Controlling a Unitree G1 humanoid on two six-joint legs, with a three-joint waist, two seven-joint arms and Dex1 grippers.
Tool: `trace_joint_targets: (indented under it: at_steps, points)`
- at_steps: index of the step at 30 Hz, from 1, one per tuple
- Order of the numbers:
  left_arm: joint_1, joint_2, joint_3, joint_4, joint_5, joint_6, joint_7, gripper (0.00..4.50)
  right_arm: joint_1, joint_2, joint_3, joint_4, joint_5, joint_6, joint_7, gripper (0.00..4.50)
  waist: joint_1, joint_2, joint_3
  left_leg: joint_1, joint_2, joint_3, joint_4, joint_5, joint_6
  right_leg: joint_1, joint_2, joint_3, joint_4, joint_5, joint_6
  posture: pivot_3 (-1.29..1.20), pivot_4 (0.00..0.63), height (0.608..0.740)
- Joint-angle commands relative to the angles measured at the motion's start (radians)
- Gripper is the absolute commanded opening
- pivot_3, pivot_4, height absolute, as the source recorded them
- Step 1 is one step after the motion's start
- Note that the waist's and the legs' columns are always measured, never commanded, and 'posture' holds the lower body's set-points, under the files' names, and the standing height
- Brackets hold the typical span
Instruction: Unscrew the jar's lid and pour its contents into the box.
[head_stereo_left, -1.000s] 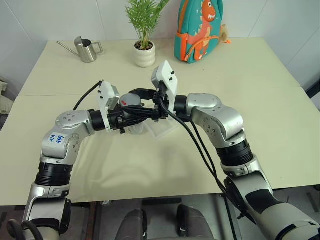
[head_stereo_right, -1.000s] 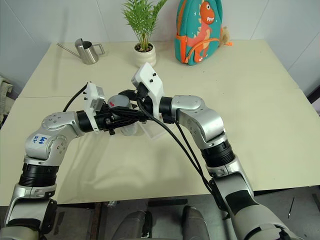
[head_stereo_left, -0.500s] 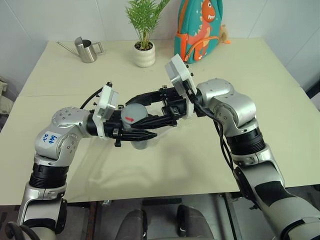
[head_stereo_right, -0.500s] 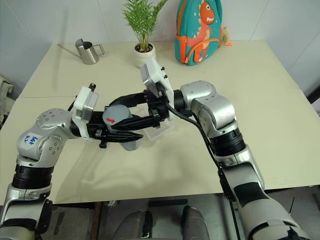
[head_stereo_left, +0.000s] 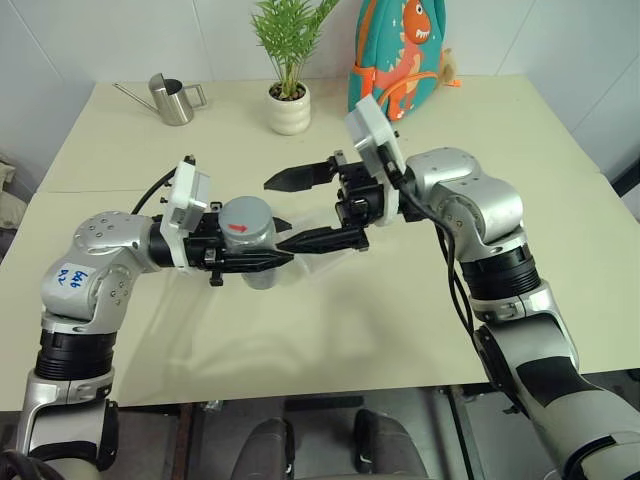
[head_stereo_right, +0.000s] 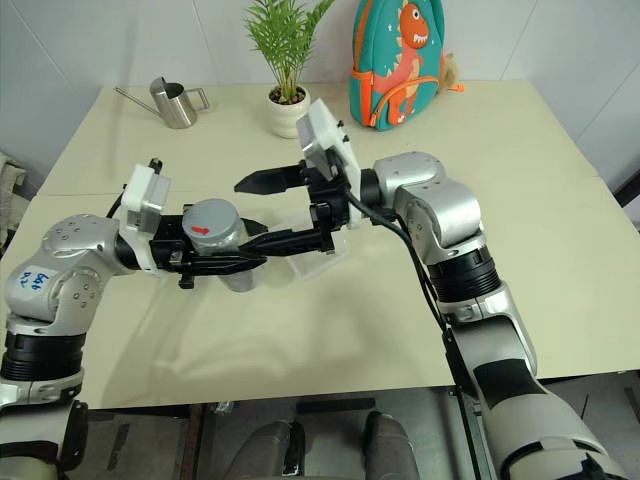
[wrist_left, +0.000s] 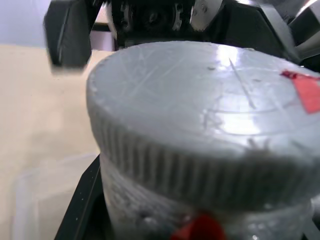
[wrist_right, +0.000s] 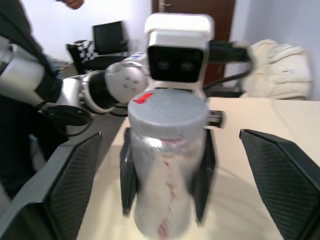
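1. above the middle of the table (head_stereo_left: 520, 130), the left hand (head_stereo_left: 262, 260) is clenched on the jar (head_stereo_left: 252, 262), gripping its translucent body from both sides and holding it upright, off the surface.
2. the lid (head_stereo_left: 246, 217), grey with a small red mark on top, still sits square on the jar's mouth; from these pictures i cannot tell whether it has been loosened at all, so i judge the unscrewing as not finished.
3. the right hand (head_stereo_left: 292, 207) is released, its two black fingers spread wide. the far finger ends just beyond and to the right of the lid and the near one runs low along the jar's right side. in the right wrist view the jar (wrist_right: 165, 165) stands between those spread fingers and apart from both.
4. the box (head_stereo_right: 315, 258) lies on the table just right of the jar and under the right hand, partly hidden by the fingers; nothing can be made out inside it.
5. the contents are hidden behind the cloudy wall of the jar, so nothing looks poured yet.
6. what is left, as i read it: take the lid again, finish turning it off, lift it clear, then tip the jar over the box.
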Motion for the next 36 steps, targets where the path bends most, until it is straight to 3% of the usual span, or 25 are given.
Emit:
trace_joint_targets:
  at_steps: [1,10,23,29,36]
  points:
    - [0.01,0.016,0.043,-0.014,-0.012,-0.002,0.03,1.97,-0.011,-0.012,-0.042,-0.019,-0.007,-0.021,-0.032,4.45,0.001,0.0,0.0,0.0,0.0,0.0,0.0,0.0,0.0,0.0,0.0,0.0,0.0,0.0,0.0,0.0,0.15,0.74]
    - [0.005,-0.008,-0.003,-0.013,0.016,-0.006,0.067,1.97,0.028,0.09,0.029,-0.162,-0.007,0.076,-0.176,4.45,0.0,0.0,0.0,0.0,0.0,0.0,0.0,0.0,0.0,-0.004,-0.001,0.001,0.003,0.0,0.0,0.0,0.15,0.74]
    - [0.009,-0.02,-0.032,-0.039,0.006,0.001,0.084,1.97,-0.004,0.18,0.045,-0.076,-0.078,0.058,-0.299,4.45,-0.001,0.0,0.0,0.0,0.0,0.002,0.0,0.0,0.0,-0.006,-0.002,0.0,0.006,0.0,-0.001,0.0,0.15,0.74]
    - [0.01,-0.022,-0.03,-0.05,-0.004,0.002,0.09,1.97,-0.019,0.174,0.028,-0.008,-0.1,0.016,-0.293,4.45,-0.006,0.0,0.0,0.0,0.0,0.002,0.0,0.0,0.0,-0.006,-0.002,0.0,0.006,0.0,-0.001,0.0,0.15,0.74]
    - [0.024,-0.016,-0.019,-0.052,-0.007,-0.011,0.088,1.97,-0.023,0.083,-0.032,0.07,-0.087,-0.026,-0.235,4.45,-0.01,0.0,0.0,0.0,0.0,0.002,0.0,0.0,0.0,-0.006,-0.002,0.0,0.007,0.0,-0.001,0.0,0.15,0.74]
